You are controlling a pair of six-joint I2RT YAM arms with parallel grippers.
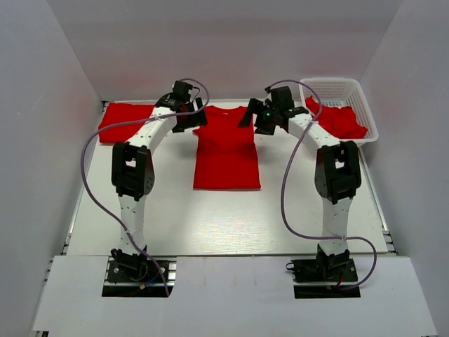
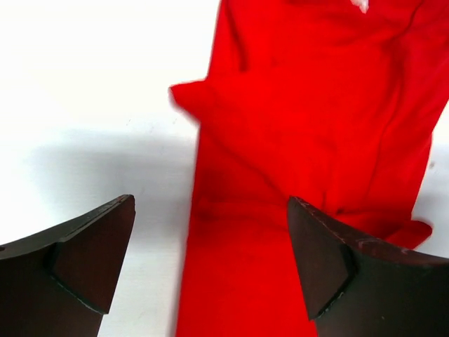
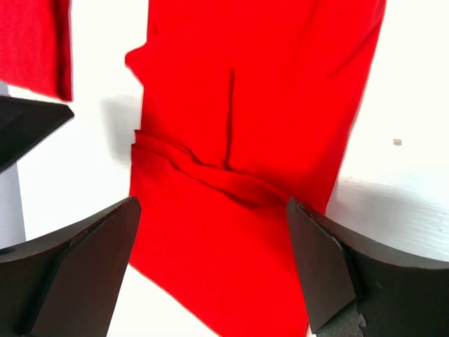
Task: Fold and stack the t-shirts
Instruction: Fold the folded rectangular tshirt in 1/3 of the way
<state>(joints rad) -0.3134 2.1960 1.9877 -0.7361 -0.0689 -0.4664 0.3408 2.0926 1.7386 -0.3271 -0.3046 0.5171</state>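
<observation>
Top: spread shirt lies between left gripper and right gripper; both hover at its shoulders.
Left wrist: jaws apart, empty; shirt edge below, sleeve ahead.
Right wrist: jaws apart, empty, over wrinkled cloth.
Cloth likely light, limp, crease-prone; pinch shoulder corners.

The middle t-shirt lies flat, red and plain. The left t-shirt is folded. The right t-shirt is crumpled.

A: What lay where on the table?
B: The middle t-shirt lay centrally, the left t-shirt at the far left, the third t-shirt inside the basket at the far right
</observation>
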